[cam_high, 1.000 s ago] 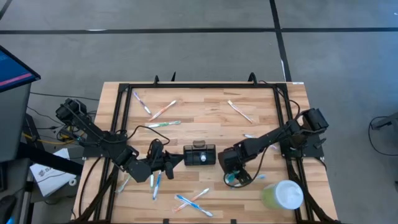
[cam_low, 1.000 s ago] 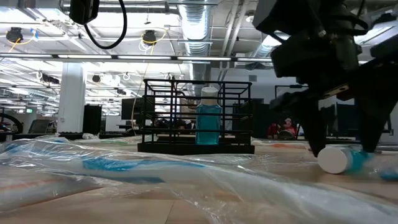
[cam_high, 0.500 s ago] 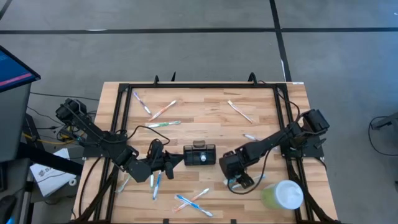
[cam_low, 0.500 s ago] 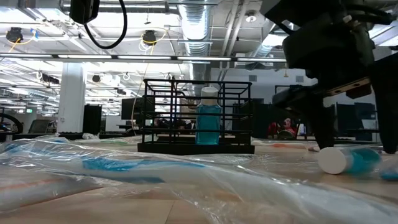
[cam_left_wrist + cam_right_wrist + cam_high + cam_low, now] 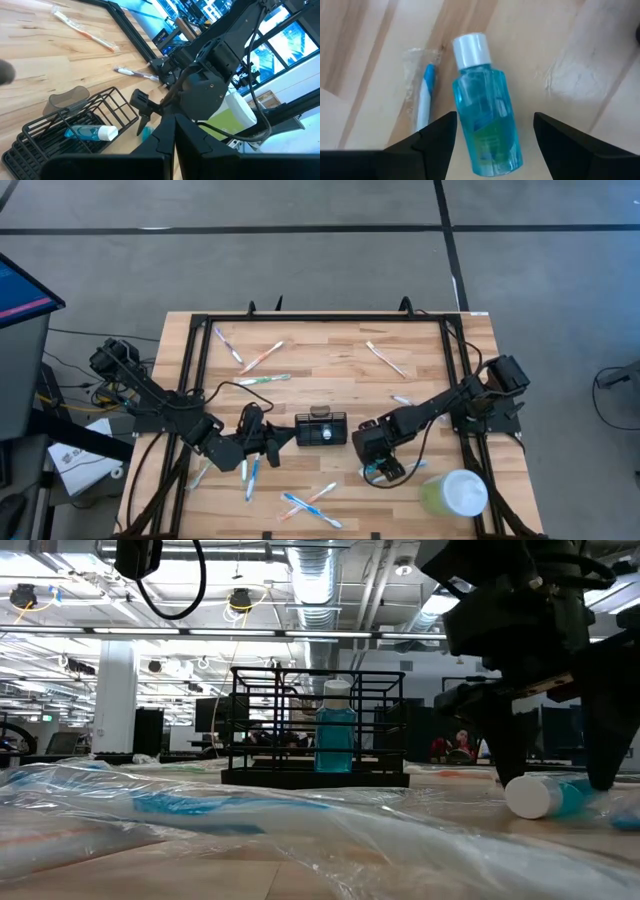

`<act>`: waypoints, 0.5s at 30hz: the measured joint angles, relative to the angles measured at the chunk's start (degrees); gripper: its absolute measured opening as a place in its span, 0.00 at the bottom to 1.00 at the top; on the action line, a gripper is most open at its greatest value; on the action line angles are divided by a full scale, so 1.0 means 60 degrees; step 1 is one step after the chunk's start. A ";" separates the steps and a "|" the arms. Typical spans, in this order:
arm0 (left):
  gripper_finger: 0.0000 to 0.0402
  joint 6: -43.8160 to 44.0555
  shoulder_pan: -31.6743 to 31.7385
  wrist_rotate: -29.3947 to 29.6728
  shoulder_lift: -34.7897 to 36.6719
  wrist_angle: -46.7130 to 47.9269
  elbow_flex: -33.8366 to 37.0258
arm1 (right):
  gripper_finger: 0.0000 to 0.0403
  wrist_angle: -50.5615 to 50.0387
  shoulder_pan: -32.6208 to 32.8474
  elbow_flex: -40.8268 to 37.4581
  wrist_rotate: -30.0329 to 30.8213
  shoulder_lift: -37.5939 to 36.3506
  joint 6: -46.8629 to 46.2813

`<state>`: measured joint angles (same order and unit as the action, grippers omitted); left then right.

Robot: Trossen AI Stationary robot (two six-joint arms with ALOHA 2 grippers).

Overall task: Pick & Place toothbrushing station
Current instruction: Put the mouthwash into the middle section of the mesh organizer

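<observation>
The table [image 5: 330, 370] is strewn with wrapped toothbrushes, and a green cup [image 5: 455, 494] stands near its right front corner. The station [image 5: 321, 429], a black wire rack with one blue bottle standing in it, sits at mid-table, between the two arms. The left gripper [image 5: 283, 438] is parked just beside the rack's left end with its fingers pressed together and nothing between them. The right gripper [image 5: 384, 470] is lowered over a second blue bottle [image 5: 486, 120], which lies on its side on the wood, just right of the rack. The fingers [image 5: 436, 134] are spread wide, one on each side of the bottle, and in the wrist view a gap is seen at each flank, so nothing appears to be gripped yet. A wrapped brush [image 5: 422, 95] lies just beside the bottle.

Several failures can be expected from here. The round bottle may be rolled away if one finger touches before the other. The wrapper beside it may be pinched in with the bottle. If the grip is taken near the cap, the bottle may swing or slip once lifted, and the rack may be knocked during placing.

Compared with a second ago, the right gripper has been carried a little toward the table's front and brought back part of the way; the bottle, rack and left arm are unchanged.
</observation>
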<state>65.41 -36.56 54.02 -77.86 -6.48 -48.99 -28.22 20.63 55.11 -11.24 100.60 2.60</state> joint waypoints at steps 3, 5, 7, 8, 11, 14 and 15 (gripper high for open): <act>0.01 0.0000 0.0000 -0.0001 0.0003 -0.0004 0.0003 | 0.63 0.0508 0.0118 -0.0358 0.0051 -0.0043 -0.0359; 0.01 0.0003 0.0000 -0.0002 0.0002 -0.0004 0.0003 | 0.63 0.0776 0.0149 -0.0550 0.0044 -0.0072 -0.0625; 0.01 0.0004 0.0000 -0.0005 0.0003 -0.0004 0.0003 | 0.63 0.0846 0.0159 -0.0629 0.0075 -0.0069 -0.0700; 0.01 0.0000 0.0000 -0.0005 0.0003 -0.0004 0.0003 | 0.63 0.0839 0.0159 -0.0627 0.0094 -0.0064 -0.0694; 0.01 0.0000 0.0003 -0.0005 0.0003 0.0000 0.0003 | 0.63 0.0830 0.0163 -0.0631 0.0144 -0.0076 -0.0691; 0.01 0.0001 0.0051 -0.0039 0.0003 -0.0002 0.0003 | 0.63 0.0822 0.0163 -0.0637 0.0146 -0.0069 -0.0691; 0.01 0.0001 0.0051 -0.0067 0.0003 -0.0002 0.0003 | 0.63 0.0822 0.0163 -0.0637 0.0149 -0.0064 -0.0691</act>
<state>65.41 -36.25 53.62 -77.84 -6.49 -48.97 -23.29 21.61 51.29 -10.35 100.21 -1.54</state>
